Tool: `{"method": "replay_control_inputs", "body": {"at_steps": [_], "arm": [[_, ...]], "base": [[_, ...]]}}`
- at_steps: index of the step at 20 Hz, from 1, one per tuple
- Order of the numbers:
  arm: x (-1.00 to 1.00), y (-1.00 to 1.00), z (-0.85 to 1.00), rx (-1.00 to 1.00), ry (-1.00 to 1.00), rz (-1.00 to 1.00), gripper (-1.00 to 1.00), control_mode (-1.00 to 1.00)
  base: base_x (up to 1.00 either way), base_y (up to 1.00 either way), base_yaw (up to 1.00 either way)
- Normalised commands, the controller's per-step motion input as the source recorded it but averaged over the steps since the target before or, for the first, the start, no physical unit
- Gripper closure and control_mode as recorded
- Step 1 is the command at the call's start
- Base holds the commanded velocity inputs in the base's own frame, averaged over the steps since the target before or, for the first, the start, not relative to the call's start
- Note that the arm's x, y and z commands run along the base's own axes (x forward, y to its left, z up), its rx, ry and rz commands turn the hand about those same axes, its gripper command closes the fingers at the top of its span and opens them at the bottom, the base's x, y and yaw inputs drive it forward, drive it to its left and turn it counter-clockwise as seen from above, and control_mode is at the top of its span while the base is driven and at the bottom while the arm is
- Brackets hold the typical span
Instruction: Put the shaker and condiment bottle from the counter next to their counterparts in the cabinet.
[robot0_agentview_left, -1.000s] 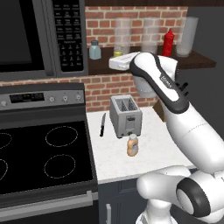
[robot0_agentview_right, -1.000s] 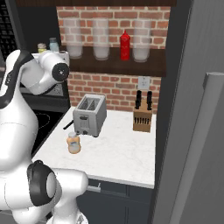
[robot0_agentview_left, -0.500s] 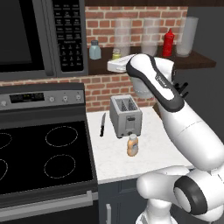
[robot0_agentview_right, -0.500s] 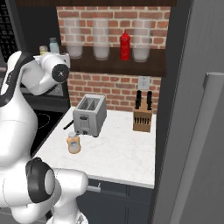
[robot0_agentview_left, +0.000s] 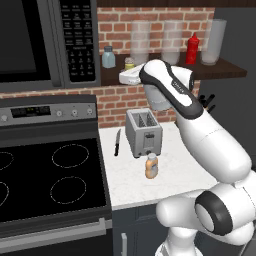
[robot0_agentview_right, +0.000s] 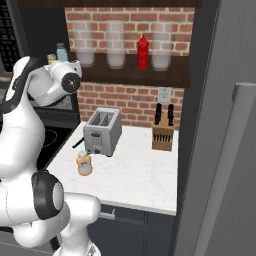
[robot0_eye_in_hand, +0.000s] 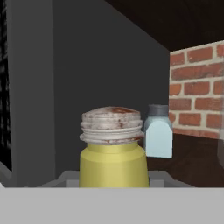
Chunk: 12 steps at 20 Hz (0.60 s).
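Note:
The yellow-green shaker (robot0_eye_in_hand: 113, 162), with a pale worn cap, stands close in front of the hand camera, and my gripper (robot0_agentview_left: 129, 69) is shut on it at the left end of the cabinet shelf (robot0_agentview_left: 220, 69). The left base view shows the shaker (robot0_agentview_left: 129, 62) just right of the pale blue-grey shaker (robot0_agentview_left: 108, 56); that counterpart (robot0_eye_in_hand: 158, 133) stands just behind it in the hand view. The red squeeze bottle (robot0_agentview_left: 192, 49) stands further right on the shelf. The orange-tan condiment bottle (robot0_agentview_left: 151, 166) stands upright on the white counter (robot0_agentview_left: 175, 172), in front of the toaster.
A silver toaster (robot0_agentview_left: 143, 132) stands at the counter's back with a black knife (robot0_agentview_left: 116, 142) lying to its left. A knife block (robot0_agentview_right: 162, 134) is at the wall. Clear jars (robot0_agentview_right: 115, 44) line the shelf. Stove (robot0_agentview_left: 45, 175) and microwave (robot0_agentview_left: 40, 40) are to the left.
The hand with the shaker has shifted slightly left and lower along the shelf, closer to the blue-grey shaker. The bottle on the counter has not moved.

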Motion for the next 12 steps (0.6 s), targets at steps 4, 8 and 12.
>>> {"method": "replay_control_inputs", "body": {"at_steps": [4, 8, 12], "arm": [[0.42, 0.21, 0.00, -0.02, -0.01, 0.00, 1.00, -1.00], [0.74, 0.08, -0.14, 0.00, 0.03, -0.03, 1.00, -1.00], [0.60, 0.00, -0.19, 0.00, 0.01, -0.03, 1.00, -1.00]], "base": [[0.00, 0.00, 0.00], [0.00, 0.00, 0.00], [0.00, 0.00, 0.00]]}}
